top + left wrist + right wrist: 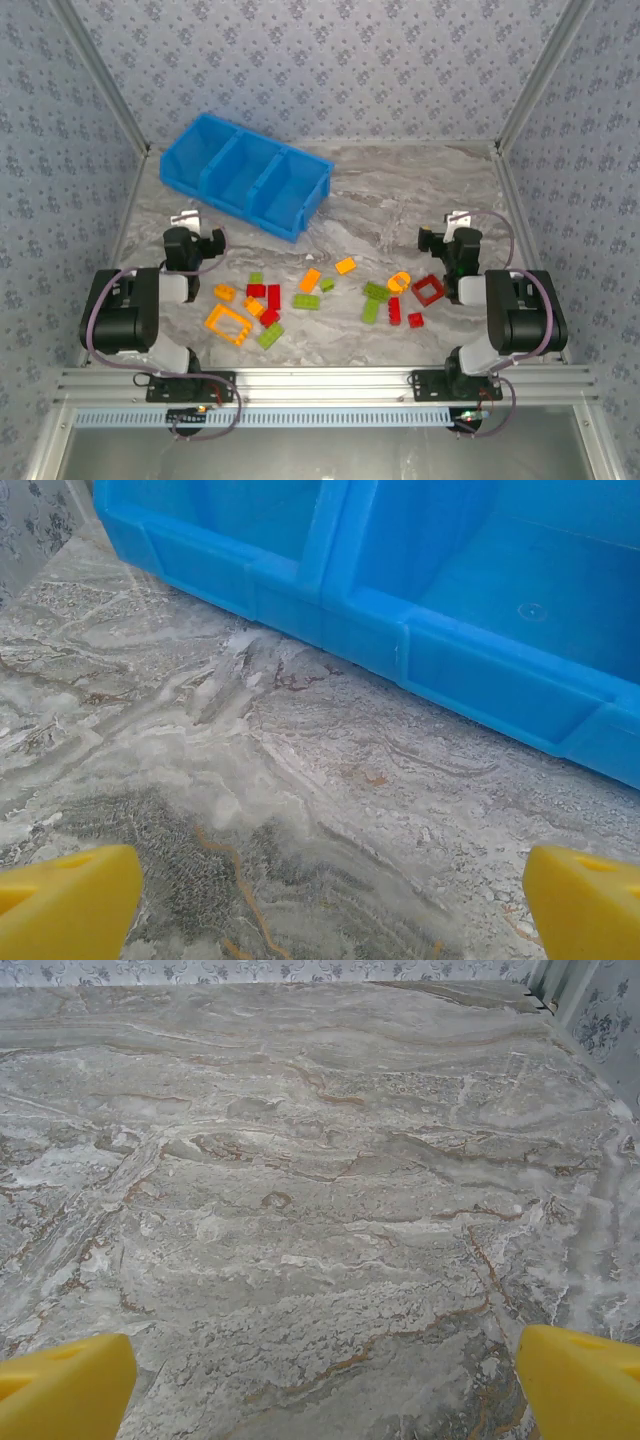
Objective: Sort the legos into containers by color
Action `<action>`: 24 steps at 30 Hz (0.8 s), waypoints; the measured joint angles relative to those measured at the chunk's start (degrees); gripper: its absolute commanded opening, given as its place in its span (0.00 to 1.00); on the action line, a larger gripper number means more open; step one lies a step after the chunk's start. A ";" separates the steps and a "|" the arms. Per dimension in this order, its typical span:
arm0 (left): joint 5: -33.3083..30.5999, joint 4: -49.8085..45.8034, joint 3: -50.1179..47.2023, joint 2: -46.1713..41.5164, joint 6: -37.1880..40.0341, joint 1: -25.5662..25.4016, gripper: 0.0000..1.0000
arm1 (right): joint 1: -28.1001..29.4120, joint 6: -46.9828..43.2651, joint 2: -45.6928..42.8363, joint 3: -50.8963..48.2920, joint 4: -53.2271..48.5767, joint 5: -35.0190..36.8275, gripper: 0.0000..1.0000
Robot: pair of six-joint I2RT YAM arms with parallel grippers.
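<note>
The blue bin point(245, 175) with three compartments sits at the back left of the marble table, and its front wall point(480, 675) crosses the left wrist view. Legos lie scattered near the front: an orange frame point(228, 322), a red frame point(428, 290), green bricks point(307, 301) point(376, 291), red bricks point(272, 297) and orange bricks point(310, 279). My left gripper point(186, 220) point(330, 920) is open over bare table, just in front of the bin. Right of the pile, my right gripper point(458, 224) point(325, 1400) is also open, with nothing between its yellow fingers point(65, 1390).
Patterned walls with metal posts point(110, 100) enclose the table on three sides. Bare marble point(410, 190) stretches between the bin and the right wall. An aluminium rail point(320, 380) runs along the near edge by both arm bases.
</note>
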 measured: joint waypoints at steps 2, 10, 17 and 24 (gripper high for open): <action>0.00 0.00 0.00 0.00 0.00 0.00 0.98 | 0.02 0.00 0.00 0.00 0.00 0.00 1.00; 0.00 0.00 0.00 0.00 0.00 0.00 0.98 | 0.00 0.00 0.00 0.00 0.00 0.00 1.00; 0.00 0.00 0.00 0.00 0.02 0.00 0.98 | 0.02 0.00 0.00 0.00 0.00 0.00 1.00; -0.90 -4.00 0.44 -2.12 0.31 -0.46 0.98 | 0.81 0.00 -1.97 0.98 -5.09 2.10 1.00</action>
